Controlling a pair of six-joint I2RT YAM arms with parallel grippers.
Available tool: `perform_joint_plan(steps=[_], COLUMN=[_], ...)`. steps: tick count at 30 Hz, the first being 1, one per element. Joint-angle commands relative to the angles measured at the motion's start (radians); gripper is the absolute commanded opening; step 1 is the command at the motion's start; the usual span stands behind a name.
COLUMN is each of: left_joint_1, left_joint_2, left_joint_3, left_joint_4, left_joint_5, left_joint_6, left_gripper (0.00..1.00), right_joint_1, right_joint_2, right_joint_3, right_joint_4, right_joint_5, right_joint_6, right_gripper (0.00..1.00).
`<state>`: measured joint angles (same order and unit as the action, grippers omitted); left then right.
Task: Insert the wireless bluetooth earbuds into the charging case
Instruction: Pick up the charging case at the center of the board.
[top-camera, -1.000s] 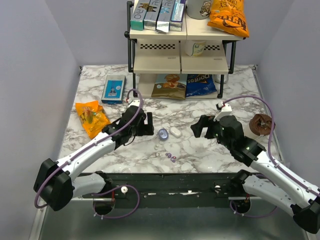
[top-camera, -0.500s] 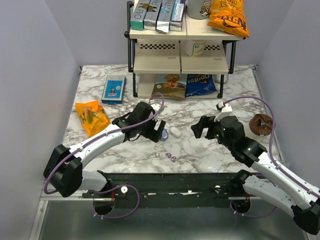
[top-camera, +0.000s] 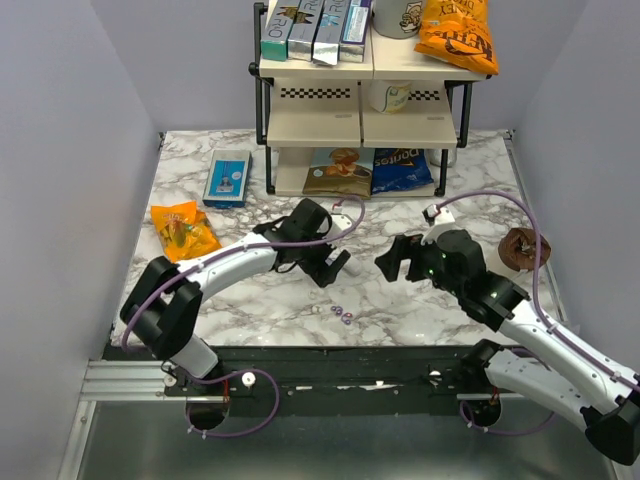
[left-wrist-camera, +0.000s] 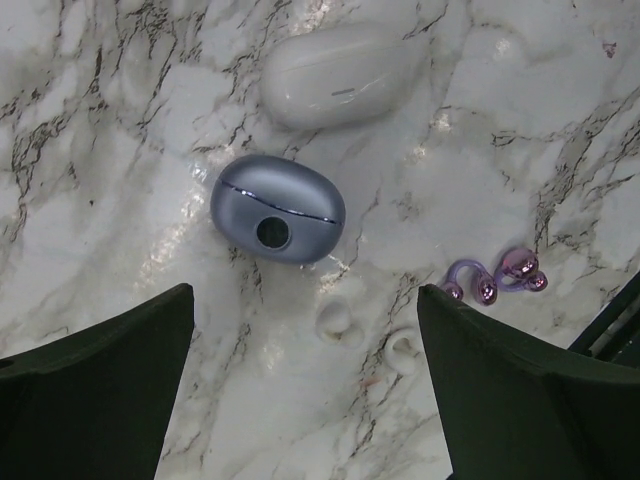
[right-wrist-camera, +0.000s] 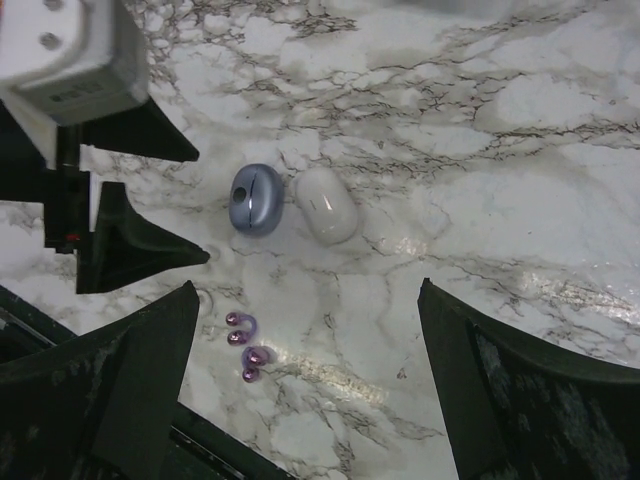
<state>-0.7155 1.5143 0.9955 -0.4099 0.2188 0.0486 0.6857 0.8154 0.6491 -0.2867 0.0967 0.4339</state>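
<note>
Left pincer (left-wrist-camera: 305, 300) agape above closed charging case (left-wrist-camera: 278, 208), right pincer (right-wrist-camera: 307, 290) agape, earbuds (left-wrist-camera: 497, 277) near table (top-camera: 400, 320) front edge

Lavender-blue charging case (left-wrist-camera: 278, 208), purple earbuds (left-wrist-camera: 497, 280)

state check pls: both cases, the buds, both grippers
charging case: lid closed, lying on the table, not held
wireless bluetooth earbuds: out of the case, loose on the table next to each other
white case: closed, beside the charging case with a small gap
left gripper: open, empty, above the charging case
right gripper: open, empty
</note>
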Motion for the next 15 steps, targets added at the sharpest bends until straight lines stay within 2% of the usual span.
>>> perform_joint_plan(steps=[1,5,15], left_joint_1=[-0.036,-0.059,-0.165], left_joint_2=[0.073,0.096,0.204], left_joint_3=[0.08,0.114,0.167], left_joint_4=[-0.02,0.043,0.135], left_joint_5=[-0.042,-0.059,-0.235], left_joint_6=[0.065,0.002,-0.187], left_gripper=[0.99,0.99,0.99], right_joint_1=[0.002,0.002,0.002], right_joint_2=[-0.041,-0.056,-0.177], right_joint_3=[0.023,0.026,0.032], right_joint_4=[-0.023,-0.048,-0.091], right_joint_5=[-0.037,-0.003,0.101], right_joint_6=[0.002,0.014,0.055], right_gripper=[1.0,1.0,1.0])
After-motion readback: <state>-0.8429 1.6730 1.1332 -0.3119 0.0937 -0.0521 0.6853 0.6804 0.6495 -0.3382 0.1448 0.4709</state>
